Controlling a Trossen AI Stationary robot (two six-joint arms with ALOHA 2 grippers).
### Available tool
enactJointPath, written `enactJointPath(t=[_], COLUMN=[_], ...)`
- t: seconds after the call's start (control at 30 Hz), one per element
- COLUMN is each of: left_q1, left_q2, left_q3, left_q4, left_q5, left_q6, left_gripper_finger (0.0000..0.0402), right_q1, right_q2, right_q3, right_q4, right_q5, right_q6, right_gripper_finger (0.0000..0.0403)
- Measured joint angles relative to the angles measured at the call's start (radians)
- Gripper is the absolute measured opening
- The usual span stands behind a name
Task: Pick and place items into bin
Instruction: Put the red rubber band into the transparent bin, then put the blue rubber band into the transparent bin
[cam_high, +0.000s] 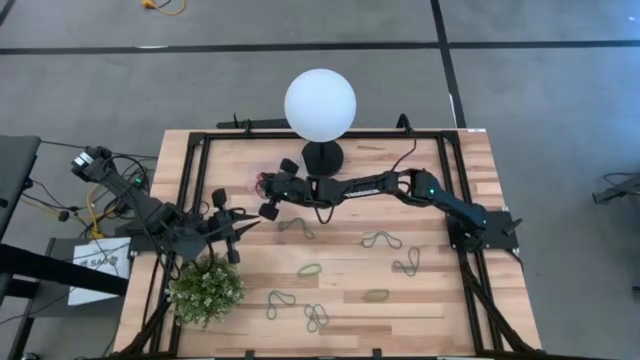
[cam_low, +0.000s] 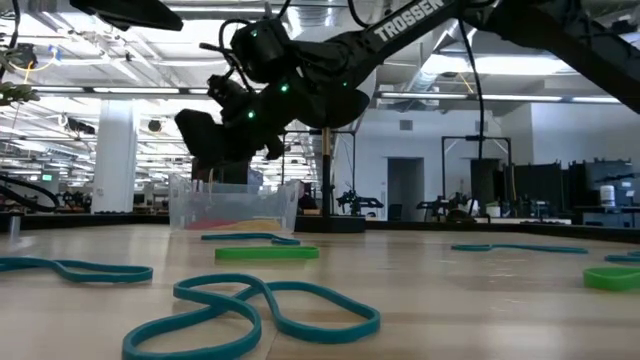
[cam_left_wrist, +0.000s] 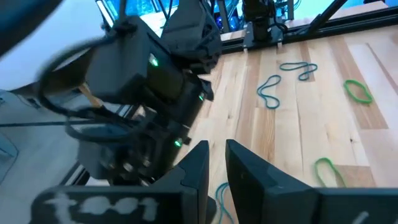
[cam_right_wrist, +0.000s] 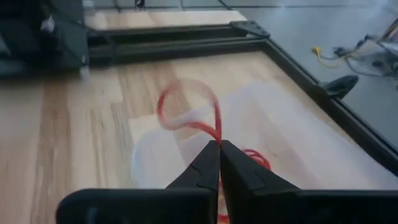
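A thin red rubber band (cam_right_wrist: 186, 112) loops from the right gripper (cam_right_wrist: 219, 148), pinched tight, above the clear plastic bin (cam_right_wrist: 273, 134); left gripper (cam_left_wrist: 216, 163) slightly parted.

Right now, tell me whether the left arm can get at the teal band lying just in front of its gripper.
Probably yes. The left gripper is raised high beside the plant, fingers nearly closed and empty, and the teal band lies on bare wood nearby. The right gripper is over the bin, pinching a red band, off that path.

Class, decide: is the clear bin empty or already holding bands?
Holding bands: red loops lie inside the bin, under the right gripper shut on a red band.
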Motion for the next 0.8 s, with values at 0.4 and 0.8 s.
enactJointPath(t=[0.4,0.8], left_q1=[0.000,0.000], left_q2=[0.000,0.000], left_q3=[0.000,0.000], left_q4=[-0.047,-0.065], left_q5=[0.001,0.002], left_q6=[-0.062,-0.066], left_gripper_finger=[0.0046,0.0046], right_q1=[0.013,0.066], right_q2=[-0.001,-0.001], right_q3=[0.081,0.196], right_q4=[-0.112,-0.392], right_q5=[-0.042,-0.044], right_q6=[0.013,0.002], right_gripper_finger=[0.0069,0.0077])
